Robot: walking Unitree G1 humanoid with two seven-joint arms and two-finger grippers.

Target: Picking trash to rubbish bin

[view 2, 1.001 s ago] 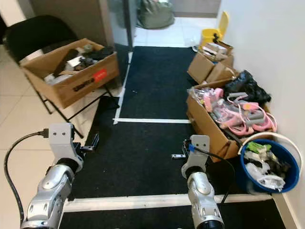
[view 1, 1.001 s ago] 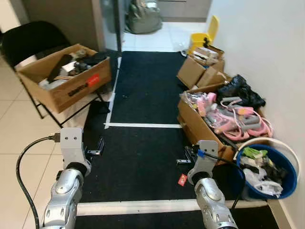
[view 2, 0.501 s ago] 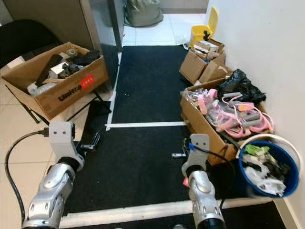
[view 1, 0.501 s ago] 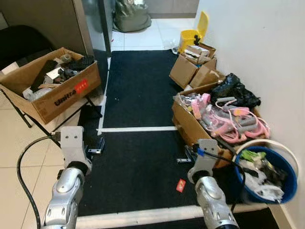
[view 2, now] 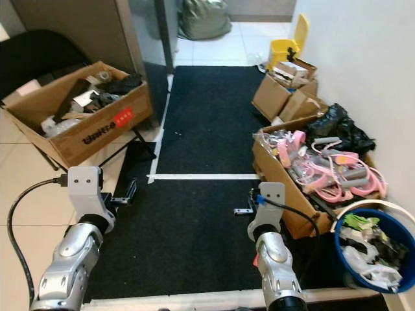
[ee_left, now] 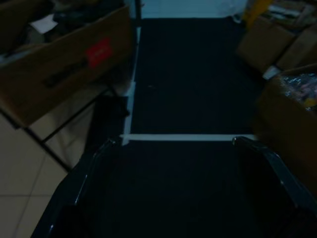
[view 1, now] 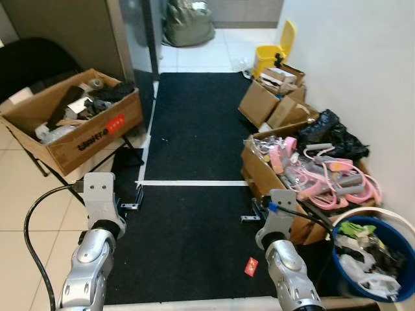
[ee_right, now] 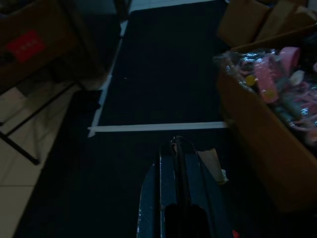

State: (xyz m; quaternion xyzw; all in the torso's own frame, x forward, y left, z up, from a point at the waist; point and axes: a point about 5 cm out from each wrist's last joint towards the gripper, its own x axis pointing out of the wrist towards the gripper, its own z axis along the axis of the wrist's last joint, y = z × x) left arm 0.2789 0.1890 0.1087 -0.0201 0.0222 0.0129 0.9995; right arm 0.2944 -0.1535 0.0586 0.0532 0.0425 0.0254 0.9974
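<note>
1. Left eye view: the left gripper (view 1: 133,197) is held out low over the black mat (view 1: 194,129), with nothing between its fingers. The right gripper (view 1: 254,211) is held out likewise. A small red wrapper (view 1: 250,265) is seen on the mat just below the right gripper, beside that arm's wrist. The blue rubbish bin (view 1: 375,266), already holding rubbish, stands near the right arm on its outer side, against the wall.

2. Right eye view: a cardboard box of pink items (view 2: 318,175) is seen just outward of the right gripper, between it and the wall. A Unitree-printed box (view 2: 78,116) on a black chair lies well ahead of the left gripper, to its outer side.

3. Left wrist view: the two black fingers (ee_left: 84,178) are spread wide and empty over dark mat, with a white tape line (ee_left: 188,137) ahead of the tips.

4. Right wrist view: the fingers (ee_right: 177,168) are pressed together at a narrow tip, with nothing clearly held; a pale scrap (ee_right: 214,163) lies just beside them.

5. Judged risk: the wrapper sits so close under the wrist that a straight reach could overshoot it, and a swing toward the bin could clip the pink-item box.
</note>
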